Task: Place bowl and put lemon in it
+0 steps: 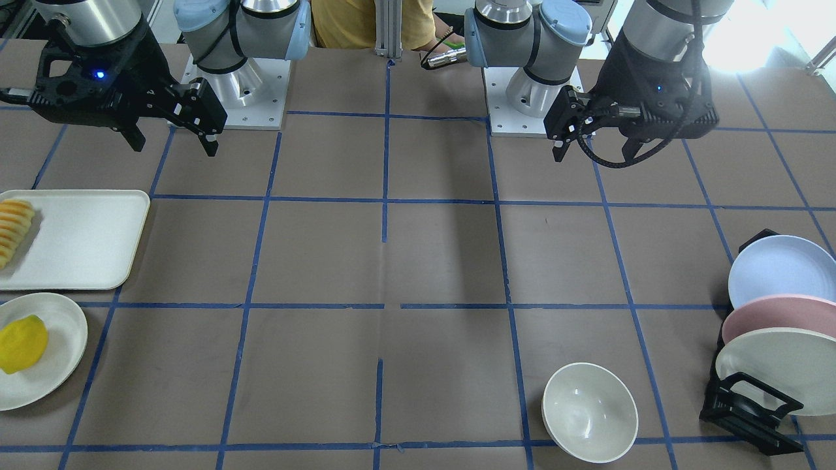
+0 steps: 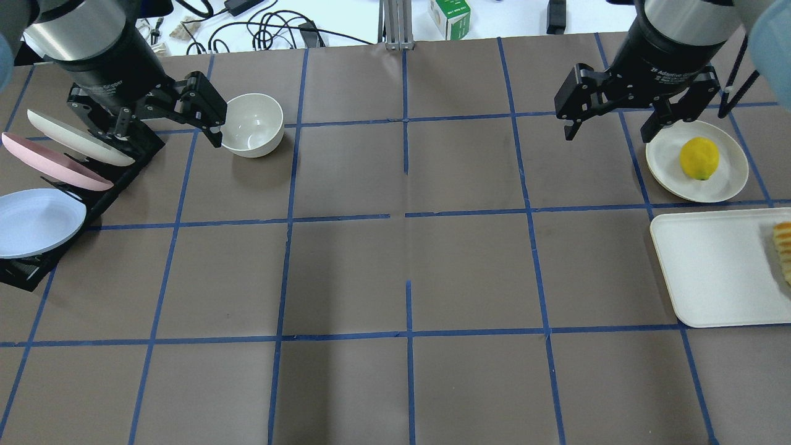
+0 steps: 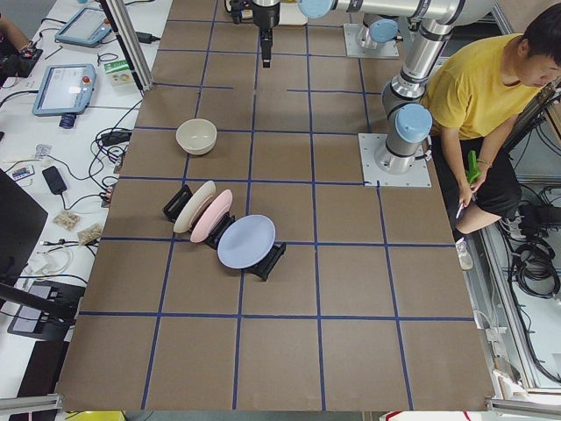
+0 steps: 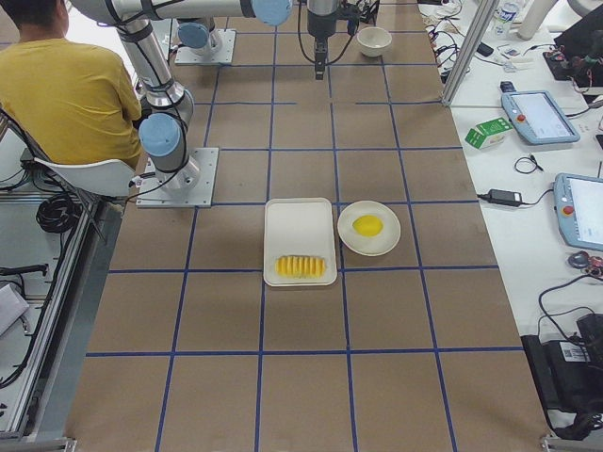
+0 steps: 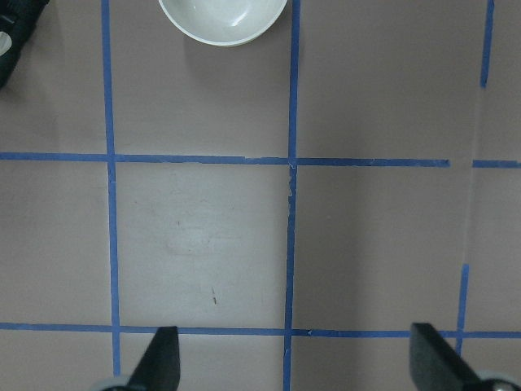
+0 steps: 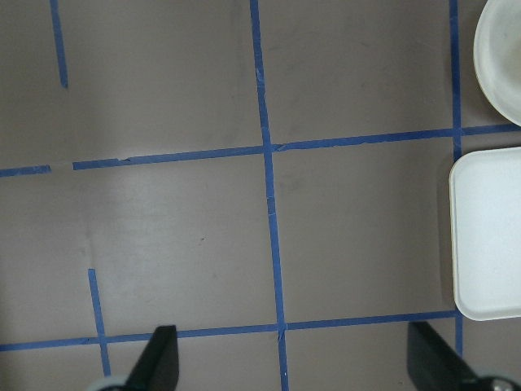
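Note:
The off-white bowl (image 2: 252,125) stands upright and empty on the table, also in the front view (image 1: 590,412) and at the top of the left wrist view (image 5: 222,18). My left gripper (image 2: 164,133) hovers open and empty high over bare table. The yellow lemon (image 2: 699,158) lies on a flat white plate (image 2: 729,179), also in the front view (image 1: 23,344). My right gripper (image 2: 609,133) hovers open and empty high over bare table. Both wrist views show spread fingertips over bare table (image 5: 163,362) (image 6: 159,362).
A black rack with blue, pink and white plates (image 2: 43,173) stands by the left arm. A white tray (image 2: 710,272) with a ridged yellow-brown bread roll lies near the lemon plate. A person in a yellow shirt (image 3: 482,88) sits behind the arm bases.

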{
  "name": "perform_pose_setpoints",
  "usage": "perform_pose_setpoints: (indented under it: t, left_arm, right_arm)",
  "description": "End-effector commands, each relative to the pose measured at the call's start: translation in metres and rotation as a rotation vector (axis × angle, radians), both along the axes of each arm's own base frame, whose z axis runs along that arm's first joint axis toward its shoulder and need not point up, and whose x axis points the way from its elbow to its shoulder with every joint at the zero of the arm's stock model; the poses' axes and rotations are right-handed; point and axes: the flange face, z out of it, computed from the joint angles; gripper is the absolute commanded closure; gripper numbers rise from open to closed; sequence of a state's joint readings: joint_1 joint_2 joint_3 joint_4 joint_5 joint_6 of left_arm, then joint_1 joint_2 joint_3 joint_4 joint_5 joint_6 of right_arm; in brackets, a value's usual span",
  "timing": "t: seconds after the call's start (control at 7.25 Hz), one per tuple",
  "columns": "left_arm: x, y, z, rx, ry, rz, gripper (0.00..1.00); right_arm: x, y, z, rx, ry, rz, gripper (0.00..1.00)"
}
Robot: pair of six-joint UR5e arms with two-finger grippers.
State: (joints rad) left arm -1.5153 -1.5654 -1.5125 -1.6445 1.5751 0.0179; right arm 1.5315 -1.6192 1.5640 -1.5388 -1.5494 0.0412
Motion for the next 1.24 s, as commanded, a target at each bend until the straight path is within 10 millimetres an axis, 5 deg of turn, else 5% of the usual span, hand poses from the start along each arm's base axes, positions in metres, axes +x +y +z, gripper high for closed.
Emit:
perform_pose_setpoints:
  t: [0.0,0.28,0.69,0.83,1.1]
  left_arm:
    - [0.008,-0.038,-0.045,0.067,0.015,0.013,0.0]
    - [0.018,-0.106,-0.108,-0.009,0.01,0.016,0.0]
    - [0.099,-0.195,-0.187,-0.019,0.008,-0.031,0.0]
    - [0.114,-0.213,-0.214,-0.013,0.01,-0.022,0.0]
    - [0.145,-0.233,-0.269,-0.013,0.013,-0.044,0.0]
  right_arm:
    - [-0.002,-0.001,-0.003,0.01,0.005,-0.015,0.0]
    - [-0.032,-0.014,-0.012,0.023,0.005,-0.04,0.0]
    - [-0.155,-0.033,-0.036,0.067,-0.006,-0.09,0.0]
    - [-0.205,-0.053,-0.06,0.065,0.033,-0.092,0.0]
    - [-0.254,-0.106,-0.123,-0.006,0.081,-0.005,0.0]
